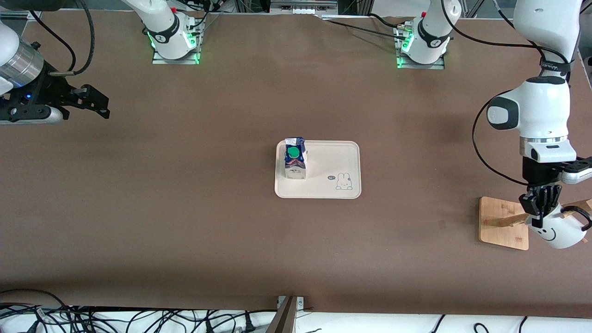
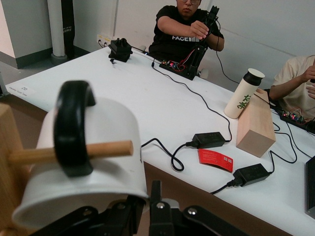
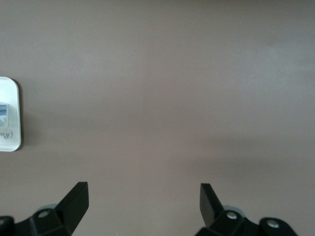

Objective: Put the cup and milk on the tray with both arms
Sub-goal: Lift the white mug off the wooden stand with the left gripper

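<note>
The milk (image 1: 295, 159) stands upright on the cream tray (image 1: 335, 159) at the table's middle, at the tray's end toward the right arm. The cup (image 1: 558, 232) hangs by its black handle on a peg of the bamboo rack (image 1: 502, 223) at the left arm's end of the table. My left gripper (image 1: 539, 213) is shut on the cup's rim. In the left wrist view the cup (image 2: 93, 167) is at my left gripper (image 2: 147, 202), with the peg (image 2: 110, 148) through its handle. My right gripper (image 1: 95, 104) is open and empty over bare table, open too in the right wrist view (image 3: 144, 196).
A corner of the tray (image 3: 11, 132) shows in the right wrist view. Cables (image 1: 115, 319) lie along the table's edge nearest the front camera. Past the table's left-arm end, a white table (image 2: 162, 108) holds a bottle, a wooden block and adapters.
</note>
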